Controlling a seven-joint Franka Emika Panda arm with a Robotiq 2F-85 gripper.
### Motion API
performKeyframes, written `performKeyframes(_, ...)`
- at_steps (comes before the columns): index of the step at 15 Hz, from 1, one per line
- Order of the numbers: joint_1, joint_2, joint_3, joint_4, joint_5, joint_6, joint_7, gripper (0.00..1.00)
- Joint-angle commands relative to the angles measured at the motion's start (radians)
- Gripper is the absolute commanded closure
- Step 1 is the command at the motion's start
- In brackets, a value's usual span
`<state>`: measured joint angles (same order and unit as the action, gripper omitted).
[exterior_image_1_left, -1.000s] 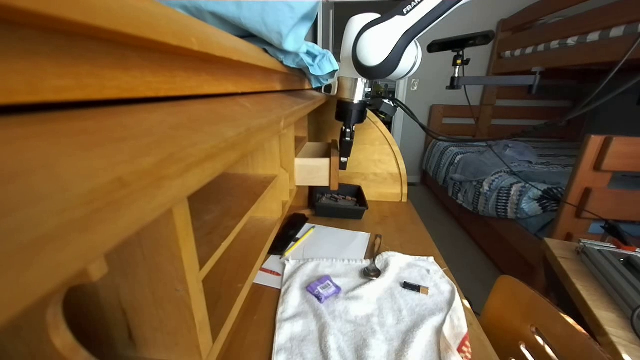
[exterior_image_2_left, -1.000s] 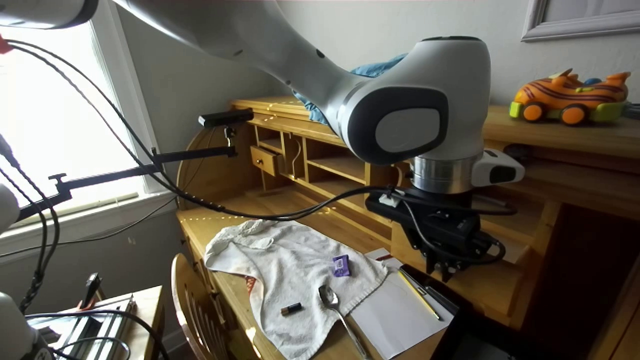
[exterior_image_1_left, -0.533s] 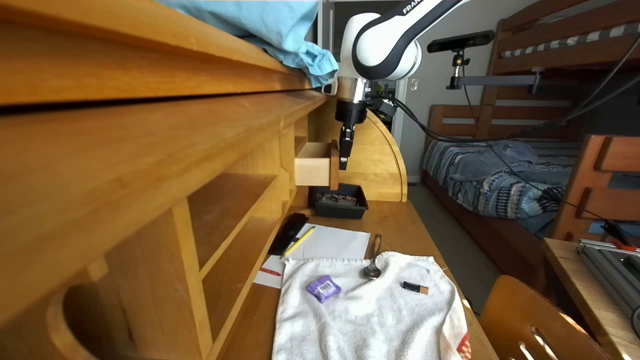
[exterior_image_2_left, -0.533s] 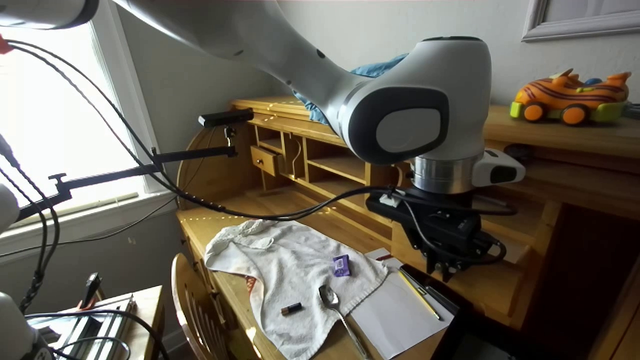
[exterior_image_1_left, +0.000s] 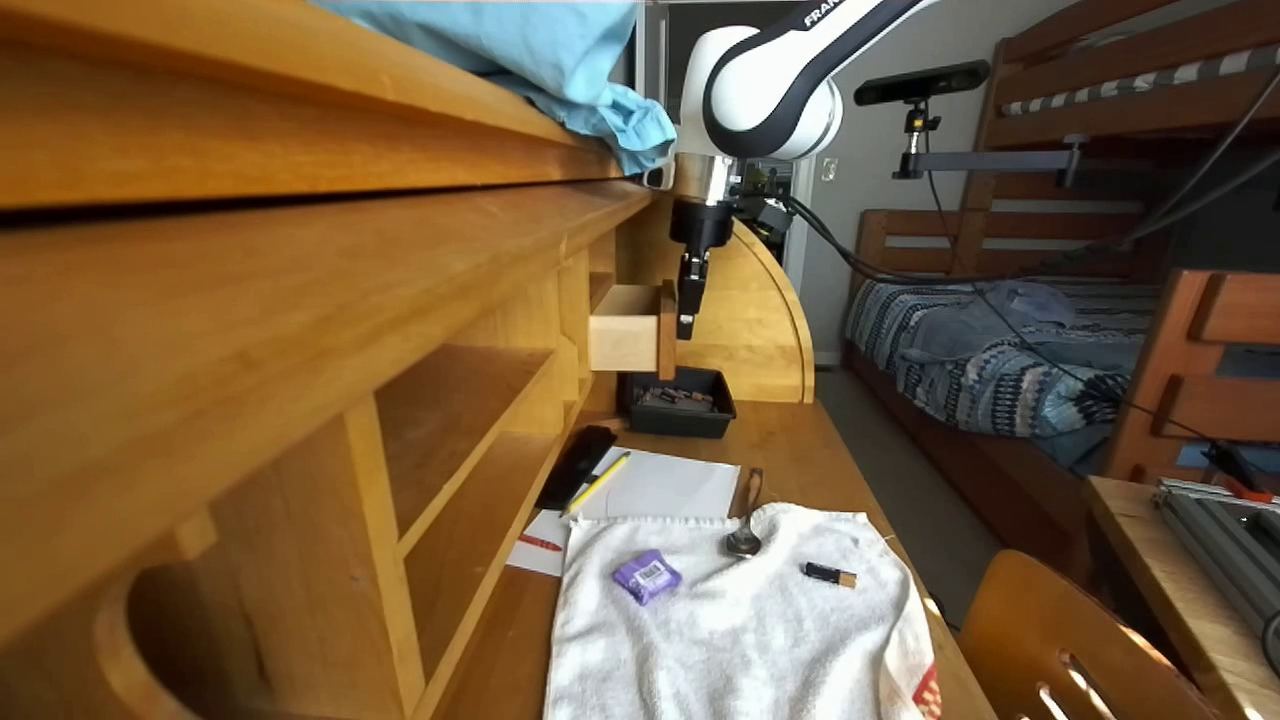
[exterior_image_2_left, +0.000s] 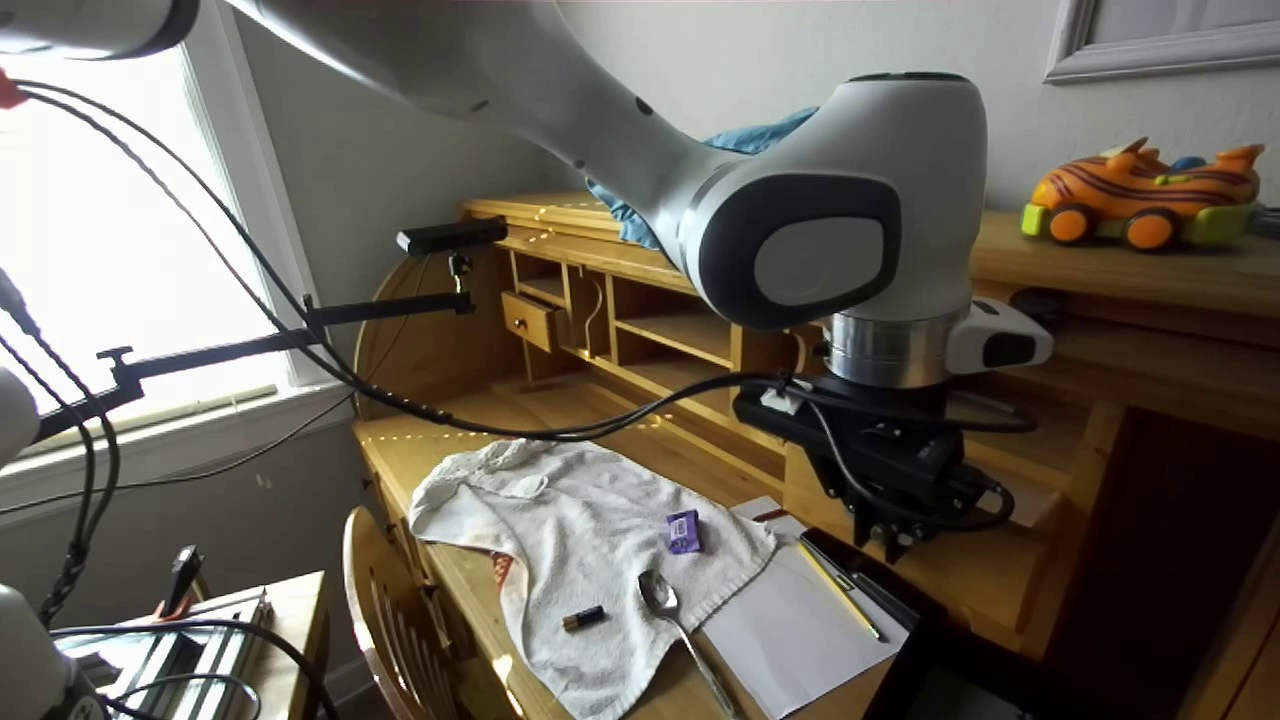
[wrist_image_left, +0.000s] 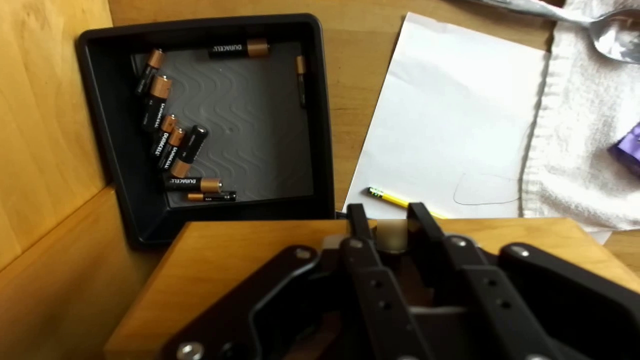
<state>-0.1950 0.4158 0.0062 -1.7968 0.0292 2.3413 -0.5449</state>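
My gripper (exterior_image_1_left: 687, 328) hangs pointing down at the front of a small wooden drawer (exterior_image_1_left: 626, 343), which stands pulled out of the desk hutch. In the wrist view its two black fingers (wrist_image_left: 357, 217) stand slightly apart, one on each side of the drawer's round knob (wrist_image_left: 391, 245); the knob's face looks blurred. Below that runs the light brown drawer front (wrist_image_left: 240, 260). A black tray (wrist_image_left: 326, 135) holding several batteries (wrist_image_left: 185, 150) sits on the desk beneath the drawer. In an exterior view the arm and gripper (exterior_image_2_left: 890, 545) hide the knob and part of the drawer.
A white towel (exterior_image_1_left: 720, 650) carries a purple packet (exterior_image_1_left: 648, 577), a battery (exterior_image_1_left: 830, 575) and the bowl of a spoon (exterior_image_1_left: 745, 541). White paper (wrist_image_left: 450, 110) with a yellow pencil (wrist_image_left: 392, 199) lies beside the tray. Blue cloth (exterior_image_1_left: 560, 60) hangs over the hutch top near the arm.
The gripper and the drawer front have not visibly moved. Nothing else visibly moves either.
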Motion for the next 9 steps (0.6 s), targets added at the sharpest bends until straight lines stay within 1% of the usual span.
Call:
performKeyframes(1,-0.036,0.175,0.027,0.186,0.076,-0.028,-0.037,0.94)
performKeyframes(9,-0.027,0.19,0.008,0.203,0.036,-0.023,-0.021,0.94)
